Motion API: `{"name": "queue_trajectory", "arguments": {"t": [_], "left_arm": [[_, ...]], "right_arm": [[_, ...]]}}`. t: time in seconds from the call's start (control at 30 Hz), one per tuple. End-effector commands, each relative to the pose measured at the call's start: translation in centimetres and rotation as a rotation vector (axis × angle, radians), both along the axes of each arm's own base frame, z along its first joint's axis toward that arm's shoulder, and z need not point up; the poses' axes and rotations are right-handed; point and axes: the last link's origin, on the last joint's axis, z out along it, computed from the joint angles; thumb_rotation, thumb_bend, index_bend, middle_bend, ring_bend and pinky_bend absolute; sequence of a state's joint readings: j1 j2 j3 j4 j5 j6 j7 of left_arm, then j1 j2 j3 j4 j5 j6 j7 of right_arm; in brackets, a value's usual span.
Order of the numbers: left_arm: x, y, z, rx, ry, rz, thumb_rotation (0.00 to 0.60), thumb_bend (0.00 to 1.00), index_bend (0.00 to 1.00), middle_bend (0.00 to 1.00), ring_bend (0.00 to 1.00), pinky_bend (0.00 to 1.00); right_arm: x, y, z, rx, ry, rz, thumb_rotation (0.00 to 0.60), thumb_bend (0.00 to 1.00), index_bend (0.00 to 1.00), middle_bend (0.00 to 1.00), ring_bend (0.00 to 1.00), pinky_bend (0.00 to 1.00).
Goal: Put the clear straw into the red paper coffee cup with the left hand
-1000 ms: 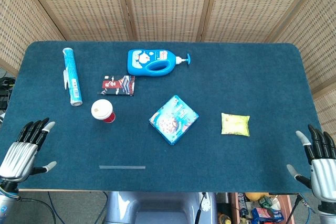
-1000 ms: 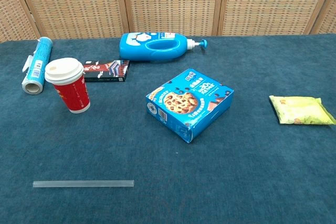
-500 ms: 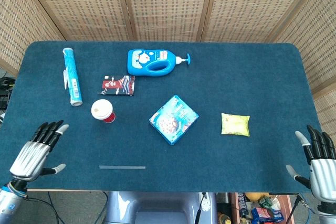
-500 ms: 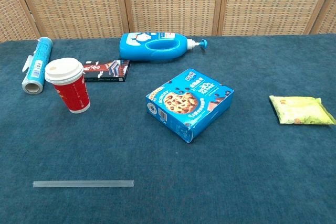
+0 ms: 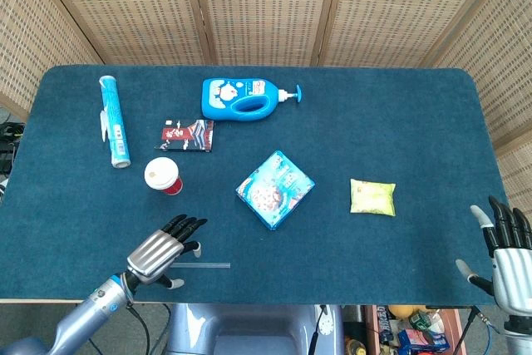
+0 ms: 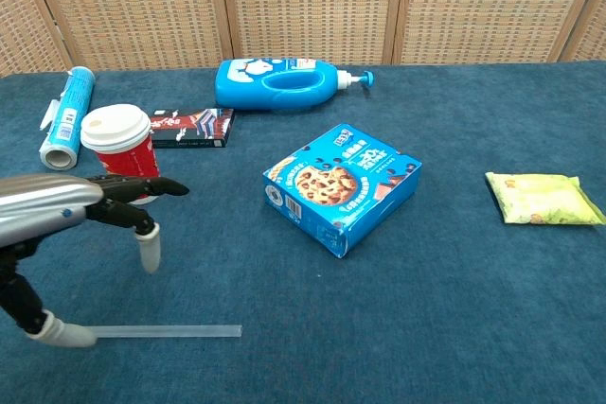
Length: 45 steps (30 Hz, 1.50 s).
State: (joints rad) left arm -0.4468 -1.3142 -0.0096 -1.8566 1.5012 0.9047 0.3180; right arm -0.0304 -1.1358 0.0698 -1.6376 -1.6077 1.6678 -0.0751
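Observation:
The clear straw (image 5: 208, 265) (image 6: 170, 331) lies flat near the table's front edge. The red paper coffee cup (image 5: 162, 176) (image 6: 118, 139) with a white lid stands upright behind it, toward the left. My left hand (image 5: 162, 248) (image 6: 66, 210) hovers over the straw's left end, fingers spread, holding nothing; it hides that end in the head view. In the chest view the thumb tip is beside the straw's left end. My right hand (image 5: 503, 251) stays open at the front right corner, off the table edge.
A blue cookie box (image 5: 275, 188) sits mid-table, a blue pump bottle (image 5: 245, 98) behind it. A dark packet (image 5: 184, 135) and a rolled tube (image 5: 114, 120) lie at back left. A yellow-green pouch (image 5: 372, 197) lies to the right.
My left hand has swung in from the front left corner to above the straw's left end. The straw, the cup and the right hand have stayed put.

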Motion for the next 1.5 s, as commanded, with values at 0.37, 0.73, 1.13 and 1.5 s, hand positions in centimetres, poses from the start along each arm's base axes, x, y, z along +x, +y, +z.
{"name": "queue_trajectory", "arguments": {"t": [0.37,0.73,1.13,1.5], "left_arm": [[2.9,0.6,-6.4,-0.017,0.025,0.08,0.6,0.3,0.42,0.0,0.0,0.0],[3.3,1.1,-7.7,-0.03,0.037,0.121,0.6,0.31,0.44,0.0,0.0,0.0],[3.1,1.1,-7.8,-0.038,0.044,0.129,0.6,0.31,0.46,0.0,0.0,0.0],[3.0,1.1,-8.7,-0.051,0.037,0.147,0.6,0.31,0.46,0.0,0.0,0.0]], "right_arm": [[-0.2,-0.2,-0.2,0.016,0.008,-0.014,0.6,0.0,0.0,0.0,0.0,0.0],[-0.3,-0.2,-0.3,0.02,0.008,-0.023,0.6,0.0,0.0,0.0,0.0,0.0],[-0.3,-0.3,-0.5,0.029,0.012,-0.028,0.6,0.0,0.0,0.0,0.0,0.0],[-0.3,-0.3,-0.5,0.035,0.01,-0.029,0.6,0.0,0.0,0.0,0.0,0.0]]}}
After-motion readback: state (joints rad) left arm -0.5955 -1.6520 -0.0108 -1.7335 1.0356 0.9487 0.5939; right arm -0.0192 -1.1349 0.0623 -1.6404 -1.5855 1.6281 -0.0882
